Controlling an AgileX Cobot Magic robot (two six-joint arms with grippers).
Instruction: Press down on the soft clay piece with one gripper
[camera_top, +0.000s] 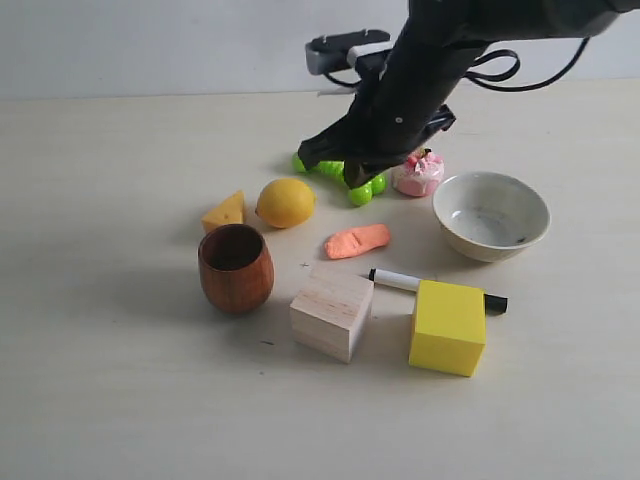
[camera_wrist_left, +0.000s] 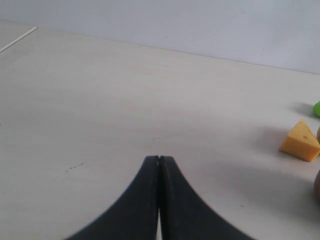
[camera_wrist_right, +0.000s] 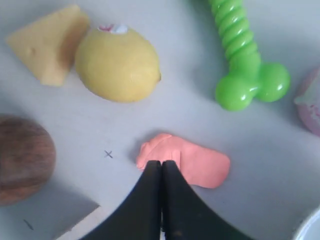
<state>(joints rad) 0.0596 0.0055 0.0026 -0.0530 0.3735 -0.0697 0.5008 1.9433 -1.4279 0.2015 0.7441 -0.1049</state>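
Note:
The soft clay piece (camera_top: 357, 241) is a flattened salmon-orange lump lying on the table between the lemon and the wooden block. In the right wrist view the clay (camera_wrist_right: 200, 165) lies just past my right gripper (camera_wrist_right: 161, 162), whose jaws are pressed together with nothing between them. In the exterior view that right gripper (camera_top: 348, 162) hangs above the table behind the clay, over the green toy, and is apart from the clay. My left gripper (camera_wrist_left: 159, 158) is shut and empty over bare table, out of the exterior view.
Around the clay are a lemon (camera_top: 285, 202), a cheese wedge (camera_top: 225, 212), a wooden cup (camera_top: 235, 267), a wooden block (camera_top: 331, 312), a yellow block (camera_top: 448, 327), a marker (camera_top: 400, 280), a white bowl (camera_top: 491, 216), a pink toy cake (camera_top: 418, 175) and a green toy (camera_wrist_right: 245, 55).

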